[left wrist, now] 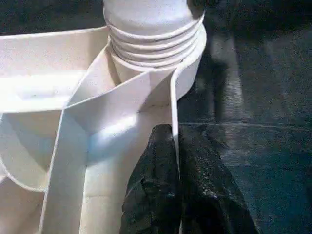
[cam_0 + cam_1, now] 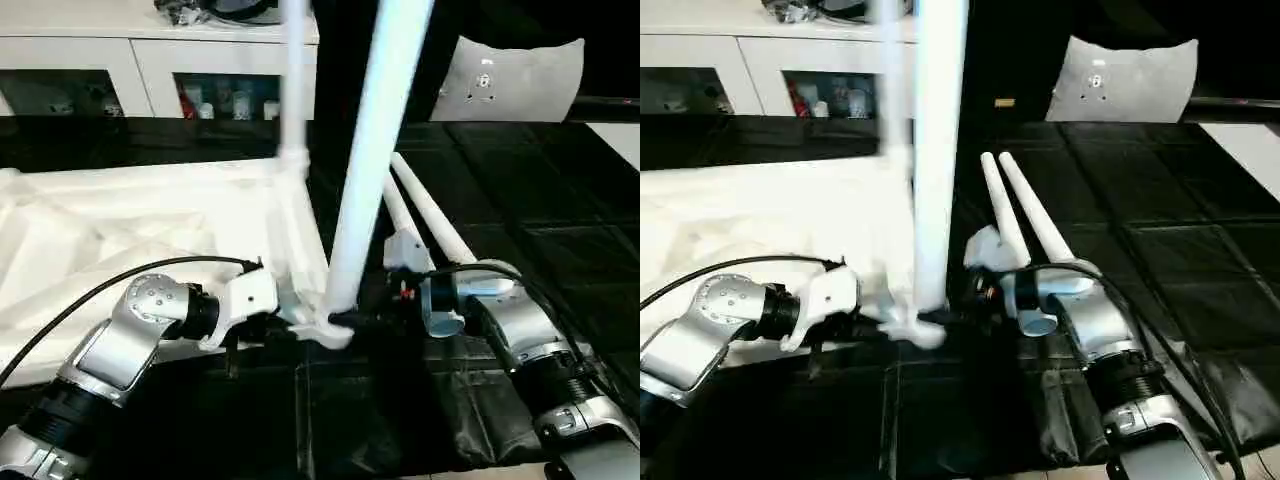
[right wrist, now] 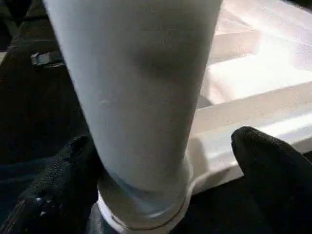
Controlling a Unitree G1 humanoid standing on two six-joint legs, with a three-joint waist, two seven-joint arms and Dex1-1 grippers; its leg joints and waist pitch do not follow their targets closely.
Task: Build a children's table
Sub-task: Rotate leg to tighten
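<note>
- The children's table top [image 2: 120, 230] is all-white plastic and lies upside down on the dark floor [image 2: 520, 200], its ribbed underside facing up, with raised walls that cross and run out to the corners.
- The left gripper [image 1: 173, 195] is pinched tight on the thin upright rim wall [image 1: 174, 122] of the top, one black finger on each side of it, just short of the near corner socket [image 1: 187, 73].
- Straight ahead of that gripper, a leg's threaded end [image 1: 151, 39] sits in the round socket; several ridged turns of the thread show above the socket's lip.
- That upright leg [image 2: 375, 150] is a long, round, tapered white tube rising from the corner between the two grippers and slightly tilted.
- The right gripper [image 3: 170, 161] stands wide open around the lower part of this leg, just above the socket; one finger [image 3: 63, 175] is against or just beside the leg, the other finger [image 3: 273, 165] stands apart from it, so it has no clamp on the tube.
- A second leg [image 2: 293, 90] stands upright in the far corner socket, beyond the left gripper.
- Two more legs [image 2: 1025, 215] lie side by side on the floor just beyond the right gripper, pointing away from it.
- A white cabinet [image 2: 150, 60] with shelves stands well beyond the top.
</note>
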